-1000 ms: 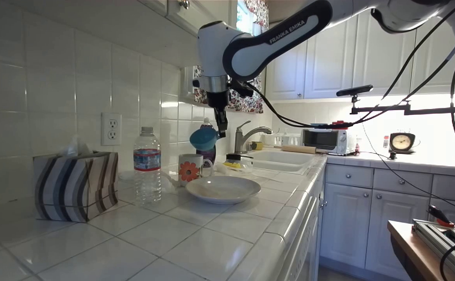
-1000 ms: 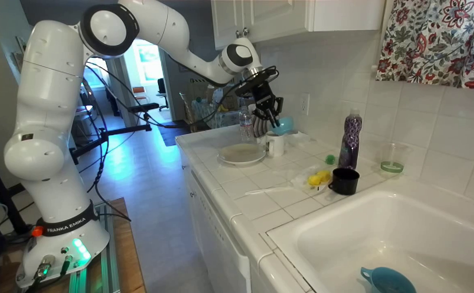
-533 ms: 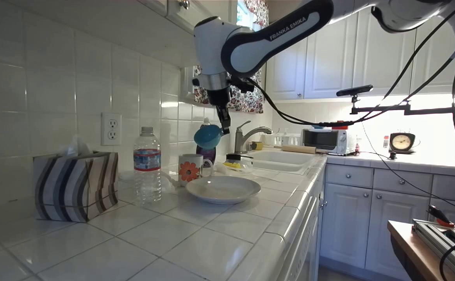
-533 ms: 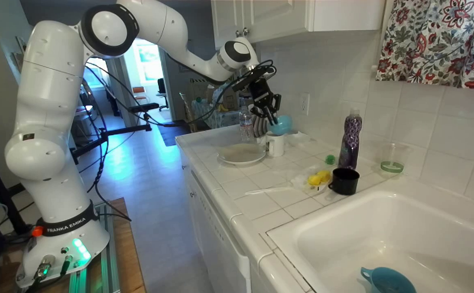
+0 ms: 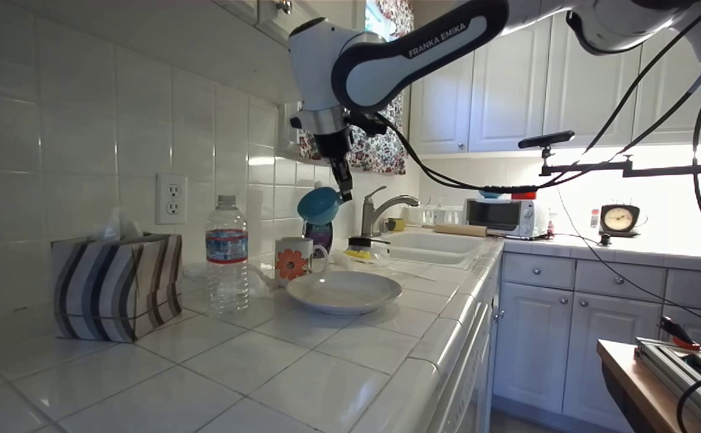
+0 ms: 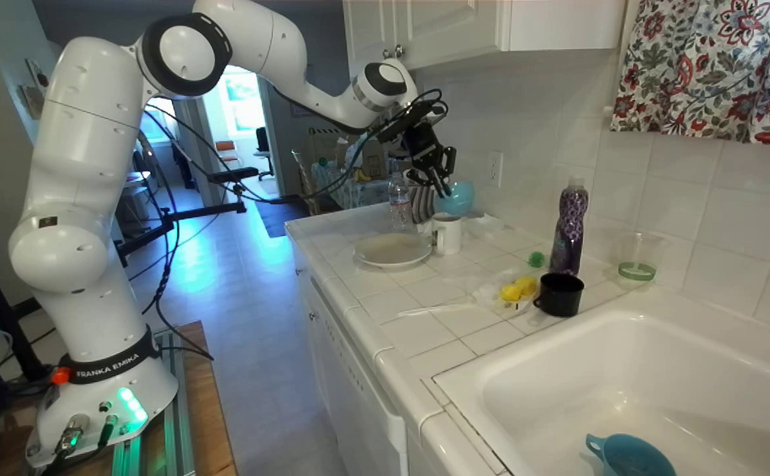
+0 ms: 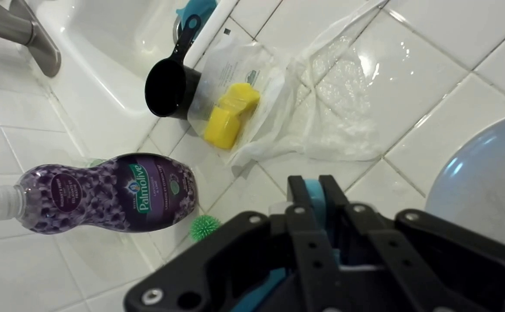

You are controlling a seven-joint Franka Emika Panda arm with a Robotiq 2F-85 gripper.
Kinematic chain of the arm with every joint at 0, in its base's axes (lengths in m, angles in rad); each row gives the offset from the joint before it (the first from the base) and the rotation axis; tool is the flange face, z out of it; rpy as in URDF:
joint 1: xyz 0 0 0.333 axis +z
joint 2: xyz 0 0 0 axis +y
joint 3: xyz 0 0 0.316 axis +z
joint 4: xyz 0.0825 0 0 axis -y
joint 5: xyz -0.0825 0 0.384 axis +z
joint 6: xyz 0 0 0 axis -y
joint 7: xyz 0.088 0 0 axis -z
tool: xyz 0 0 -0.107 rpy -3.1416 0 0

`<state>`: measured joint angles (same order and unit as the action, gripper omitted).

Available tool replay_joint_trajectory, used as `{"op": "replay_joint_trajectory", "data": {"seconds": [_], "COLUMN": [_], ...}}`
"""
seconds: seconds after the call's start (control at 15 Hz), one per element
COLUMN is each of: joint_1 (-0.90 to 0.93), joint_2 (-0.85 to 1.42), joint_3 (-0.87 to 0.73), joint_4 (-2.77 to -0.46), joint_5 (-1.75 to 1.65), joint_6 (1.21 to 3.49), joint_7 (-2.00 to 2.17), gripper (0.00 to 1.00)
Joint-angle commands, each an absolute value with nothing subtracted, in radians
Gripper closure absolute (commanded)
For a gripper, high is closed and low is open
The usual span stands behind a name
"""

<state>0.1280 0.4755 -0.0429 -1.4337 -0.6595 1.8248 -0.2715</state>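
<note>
- Tile counter (image 5: 314, 385): front edge over the cabinets, back edge along the tiled wall.
- Arm (image 6: 87, 165): reaches in over the front edge. Wrist leans further off vertical than a second ago.
- Sink (image 6: 576, 363): set into the counter, teal cup (image 6: 634, 456) inside.
- Tissue box (image 5: 115, 288): by the back edge, well away from the sink.
- Plate (image 5: 344, 293): flat, nearer the front edge than the mug (image 5: 292, 261).
- Water bottle (image 5: 227, 264): upright, just beside the tissue box.
- Soap bottle (image 7: 109, 195): upright near the back edge, toward the sink.
- Gripper (image 7: 314, 184): narrow, clamped on the handle of the blue cup (image 5: 319, 205).
- Mug: upright, back-edge side of the plate.
- Blue cup: in the air, higher than the mug; straight over its mouth or not, can't tell. Tilt changed over the last second, rides slightly higher. Hand and cup turn together, so I read wrist rotation, not slip. Contents not visible.
- Black measuring cup (image 6: 560, 294): on the counter at the sink edge, yellow piece (image 7: 230, 115) near it on clear wrap.
- Green spiky ball (image 7: 204, 227): near the soap bottle's base.
</note>
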Motion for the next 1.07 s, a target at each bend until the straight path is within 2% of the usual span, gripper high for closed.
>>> {"op": "replay_joint_trajectory", "data": {"seconds": [0.0,1.0], "joint_1": [0.133,0.152], "joint_2": [0.522,0.591], "joint_3": [-0.036,-0.037], "joint_4": [-1.357,-1.243], "joint_5": [-0.702,-0.735], "joint_6": [1.774,1.704], "joint_7": [-0.283,-0.31], "gripper": [0.97,0.97]}}
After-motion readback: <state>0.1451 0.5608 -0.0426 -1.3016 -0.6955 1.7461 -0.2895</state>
